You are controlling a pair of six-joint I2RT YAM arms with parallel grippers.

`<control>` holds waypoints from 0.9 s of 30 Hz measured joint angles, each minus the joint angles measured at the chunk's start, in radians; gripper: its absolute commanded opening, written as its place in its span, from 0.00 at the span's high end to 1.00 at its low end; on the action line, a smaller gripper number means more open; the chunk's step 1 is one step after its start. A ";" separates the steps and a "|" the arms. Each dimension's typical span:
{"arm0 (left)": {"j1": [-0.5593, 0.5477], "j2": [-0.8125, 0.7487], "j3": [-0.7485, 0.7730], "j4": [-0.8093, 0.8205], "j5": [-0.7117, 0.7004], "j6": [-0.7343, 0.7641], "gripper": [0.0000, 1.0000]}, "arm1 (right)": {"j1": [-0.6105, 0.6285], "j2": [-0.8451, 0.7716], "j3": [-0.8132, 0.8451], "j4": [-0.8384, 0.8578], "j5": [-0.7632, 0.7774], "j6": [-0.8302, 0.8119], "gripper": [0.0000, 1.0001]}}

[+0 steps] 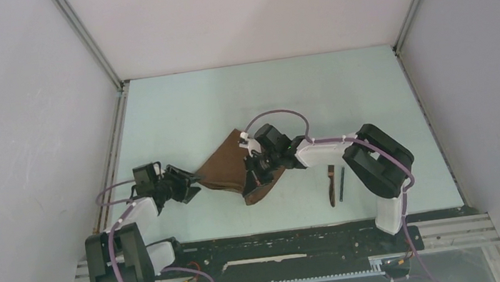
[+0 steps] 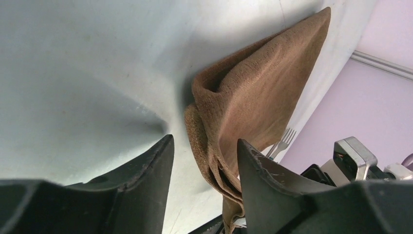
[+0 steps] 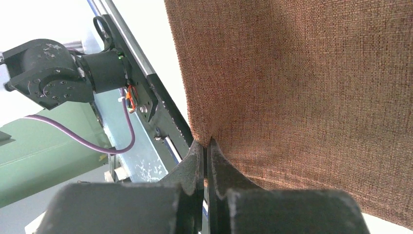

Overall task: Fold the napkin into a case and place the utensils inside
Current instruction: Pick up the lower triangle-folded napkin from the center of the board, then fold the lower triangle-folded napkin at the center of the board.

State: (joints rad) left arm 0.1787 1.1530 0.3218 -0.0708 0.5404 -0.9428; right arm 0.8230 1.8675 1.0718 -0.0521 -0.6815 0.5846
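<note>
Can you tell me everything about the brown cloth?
The napkin is a plain brown woven cloth with a rough weave like burlap. It is folded over into several layers and sits over the pale table, between the two arms. The right claw is pinched shut on its edge. The left claw is open, with the folded layers hanging between its fingers.

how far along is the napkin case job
Done: the napkin is partly folded, its layers bunched. In hand: the right gripper pinches its edge; the left gripper stands open around a folded corner. Left: finishing the folds, then loading the knife and fork, both out on the table.
</note>
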 measured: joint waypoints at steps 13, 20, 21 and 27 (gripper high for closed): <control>-0.029 0.059 0.026 0.034 -0.014 -0.008 0.62 | -0.024 -0.013 -0.026 0.048 -0.024 0.007 1.00; -0.037 0.072 0.060 0.034 -0.014 -0.025 0.92 | -0.041 -0.025 -0.038 0.057 -0.040 0.008 1.00; -0.042 0.071 0.068 0.030 -0.014 -0.027 0.96 | -0.046 -0.027 -0.042 0.057 -0.047 0.008 1.00; -0.136 0.090 0.234 -0.051 -0.040 -0.025 1.00 | -0.105 -0.028 -0.072 0.065 -0.093 0.005 1.00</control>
State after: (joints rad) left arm 0.0429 1.2430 0.5556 -0.1219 0.5003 -0.9676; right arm 0.7177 1.8397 1.0000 0.0132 -0.7742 0.5900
